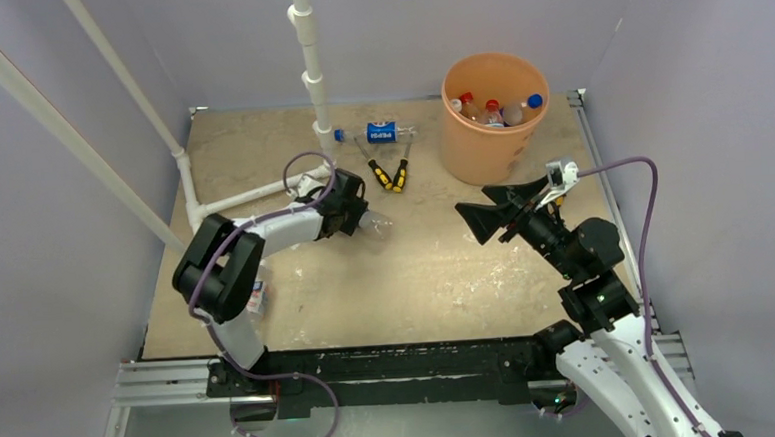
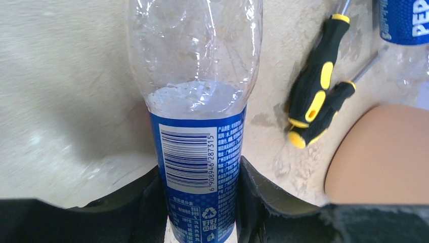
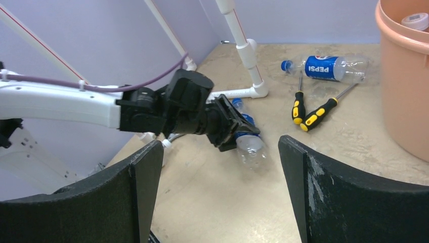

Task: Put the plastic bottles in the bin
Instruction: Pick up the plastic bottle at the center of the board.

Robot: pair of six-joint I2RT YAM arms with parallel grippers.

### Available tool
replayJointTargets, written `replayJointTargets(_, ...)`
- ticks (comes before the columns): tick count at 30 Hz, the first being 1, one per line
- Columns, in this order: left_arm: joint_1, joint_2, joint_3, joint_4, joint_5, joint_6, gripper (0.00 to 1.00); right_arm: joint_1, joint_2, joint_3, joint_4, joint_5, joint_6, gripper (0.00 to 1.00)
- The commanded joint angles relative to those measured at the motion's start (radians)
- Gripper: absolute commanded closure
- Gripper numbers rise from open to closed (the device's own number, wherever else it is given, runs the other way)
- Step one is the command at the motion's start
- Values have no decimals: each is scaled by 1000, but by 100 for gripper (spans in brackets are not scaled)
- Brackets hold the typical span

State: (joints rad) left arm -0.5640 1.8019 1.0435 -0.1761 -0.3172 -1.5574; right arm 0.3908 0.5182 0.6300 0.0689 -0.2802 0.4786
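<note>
Plainly, the left gripper point(image 1: 364, 220) is clamped on a bottle point(image 1: 377, 224): in the left wrist view its fingers point(image 2: 263, 202) press against both sides of the blue label, near the neck end, while the clear body sticks out ahead of them. The bottle sits left of the table's point(image 1: 417, 277) middle, tilted with its base towards the surface. Whether the base touches the table cannot be told.

The bin point(image 1: 480, 149) stands at the far right corner, well apart from that bottle. Inside it lie several binned bottles point(image 1: 493, 111), their red, blue and white caps showing above the rim.

Between the gripped bottle and the bin lie two screwdrivers point(image 1: 389, 174), yellow-and-black handles towards the near side, flat on the table. Just beyond them a Pepsi bottle point(image 1: 381, 134) rests on its side, blue cap pointing left, close to the foot of an upright white pipe point(image 1: 311, 82). Neither touches the bin.

The right gripper point(image 1: 473, 202) hangs just in front of the bin's near side with its jaws spread wide and nothing between them, pointing left towards the left gripper. It stands closer to the bin than the left gripper does.
</note>
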Motion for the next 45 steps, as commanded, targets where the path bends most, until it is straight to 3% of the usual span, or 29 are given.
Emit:
replayJointTargets(1, -13, -209, -70, -6, 32, 107, 67, -1, -13, 66, 6, -12, 1, 13)
replayJointTargets(6, -77, -536, -207, 1, 54, 354, 67, 0, 11, 111, -7, -49, -25, 13)
replayJointTargets(8, -84, -662, -301, 106, 178, 510, 66, -1, 22, 127, -7, -79, -30, 13)
replayJointTargets(12, -85, -922, -483, 283, 393, 670, 64, 0, 42, 132, 21, -181, -15, 12)
replayJointTargets(17, -89, -1135, -567, 310, 571, 835, 60, 0, 60, 78, 146, -367, 50, 11)
replayJointTargets(21, -90, -1191, -581, 315, 703, 910, 59, -1, 108, 14, 265, -470, 136, 10)
replayJointTargets(25, -102, -1213, -632, 475, 827, 883, 59, -1, 157, -44, 412, -520, 245, 2)
replayJointTargets(31, -111, -1184, -629, 528, 864, 873, 61, 7, 228, -63, 660, -518, 418, 1)
replayJointTargets(38, -267, -1076, -533, 500, 836, 963, 62, 115, 329, 41, 548, -419, 325, 1)
replayJointTargets(45, -303, -1044, -543, 608, 828, 936, 64, 117, 327, 69, 515, -363, 326, 6)
